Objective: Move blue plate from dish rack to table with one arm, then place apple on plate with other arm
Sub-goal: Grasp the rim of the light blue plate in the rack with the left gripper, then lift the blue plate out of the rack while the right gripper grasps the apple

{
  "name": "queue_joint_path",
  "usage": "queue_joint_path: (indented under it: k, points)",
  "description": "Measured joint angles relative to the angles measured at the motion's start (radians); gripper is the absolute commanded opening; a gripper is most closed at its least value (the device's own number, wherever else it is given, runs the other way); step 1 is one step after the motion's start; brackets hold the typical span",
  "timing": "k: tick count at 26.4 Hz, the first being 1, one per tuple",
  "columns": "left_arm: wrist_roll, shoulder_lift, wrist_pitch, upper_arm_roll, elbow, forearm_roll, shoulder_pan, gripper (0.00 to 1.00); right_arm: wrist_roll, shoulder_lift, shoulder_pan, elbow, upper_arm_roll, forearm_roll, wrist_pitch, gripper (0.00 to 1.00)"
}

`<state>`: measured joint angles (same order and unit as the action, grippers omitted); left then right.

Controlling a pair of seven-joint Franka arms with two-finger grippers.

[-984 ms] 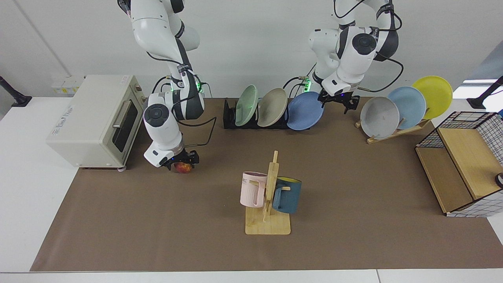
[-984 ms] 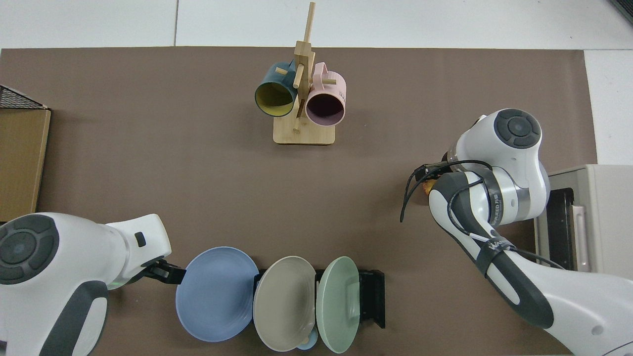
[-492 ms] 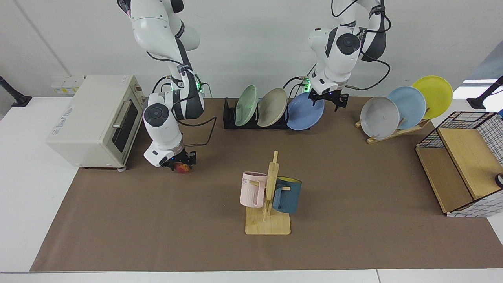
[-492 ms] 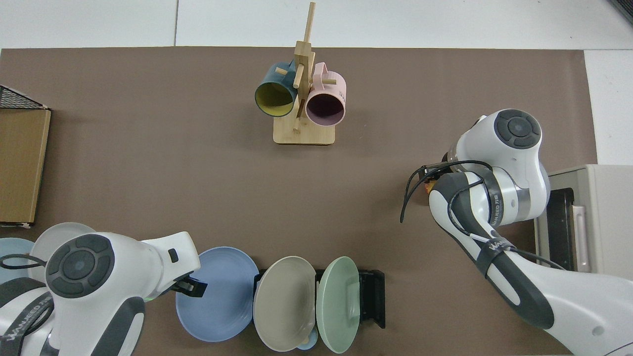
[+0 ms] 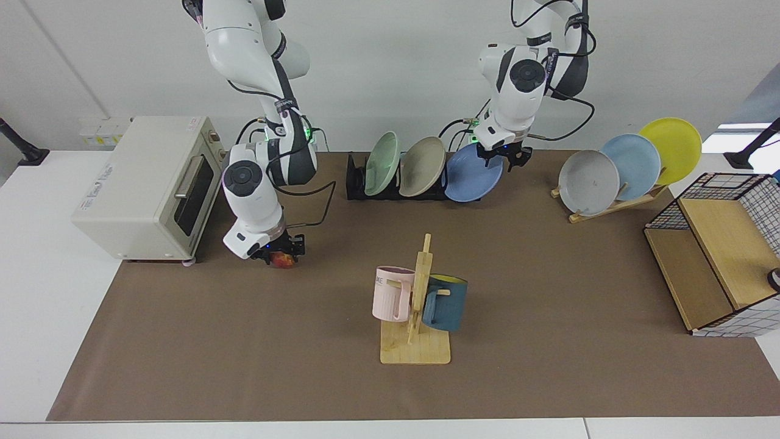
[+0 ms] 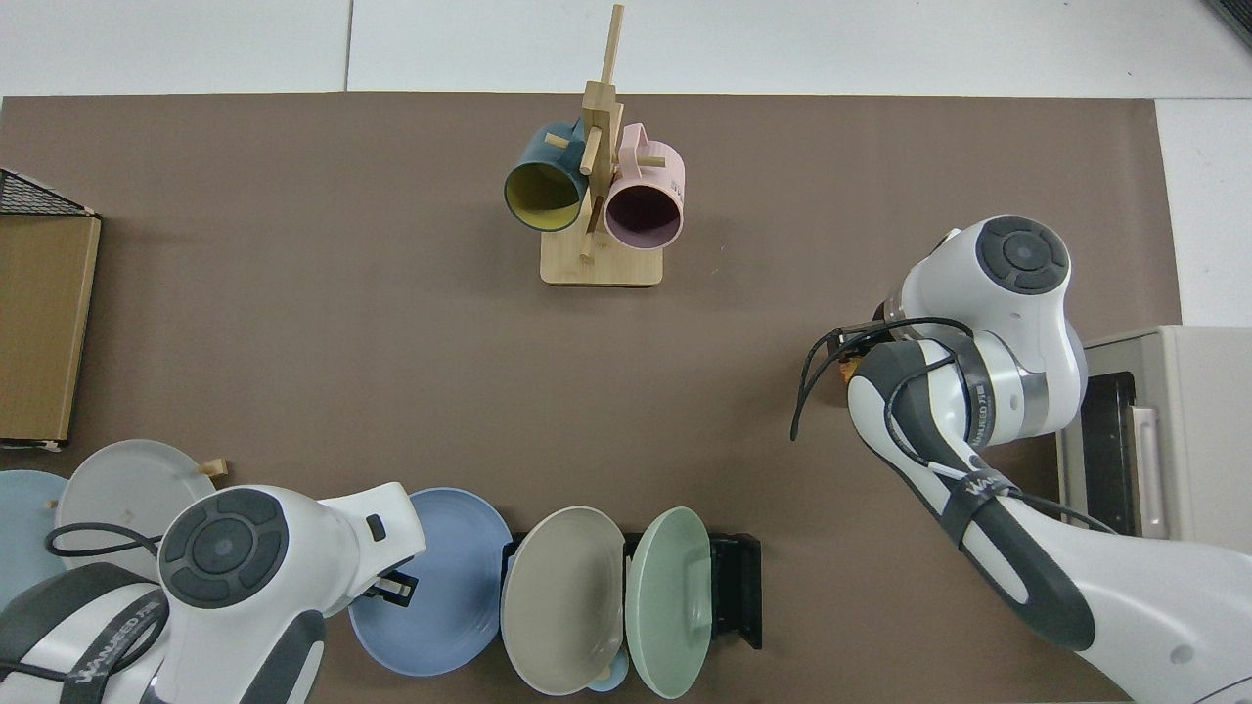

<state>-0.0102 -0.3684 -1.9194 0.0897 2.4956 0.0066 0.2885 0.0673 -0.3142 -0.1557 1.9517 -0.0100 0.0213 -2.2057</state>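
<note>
The blue plate (image 5: 470,177) (image 6: 455,596) leans in the end slot of the black dish rack (image 5: 356,182) (image 6: 736,587), on the side toward the wooden plate stand. My left gripper (image 5: 504,158) (image 6: 393,587) is open at the plate's upper rim, one finger on each side of it. The apple (image 5: 283,261) rests on the brown mat of the table (image 5: 548,274) in front of the toaster oven. My right gripper (image 5: 281,252) is down over the apple. From above, the right arm hides nearly all of the apple.
A green plate (image 5: 382,155) and a beige plate (image 5: 421,166) share the rack. A wooden stand (image 5: 615,201) holds grey, sky-blue and yellow plates. A mug tree (image 5: 417,305) stands mid-mat, a toaster oven (image 5: 146,186) beside the right arm, and a wire-and-wood shelf (image 5: 719,262) beyond the left arm.
The left gripper swung from beside the blue plate's outer edge inward onto its upper rim. The right gripper closed on the apple, then held still.
</note>
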Motion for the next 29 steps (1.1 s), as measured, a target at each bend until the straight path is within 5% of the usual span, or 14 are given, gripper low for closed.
queue_joint_path:
  k: [15, 29]
  points:
    - [0.234, -0.029, 0.03, 0.102, -0.02, 0.147, 0.007, 0.0, 0.0, 0.0, 0.0, 0.0, 0.0, 0.0, 0.0, 0.0]
    - [0.236, -0.017, 0.231, 0.043, -0.325, 0.176, -0.056, 0.0, 0.0, 0.0, 0.0, -0.015, 0.001, 0.0, 0.016, 0.0]
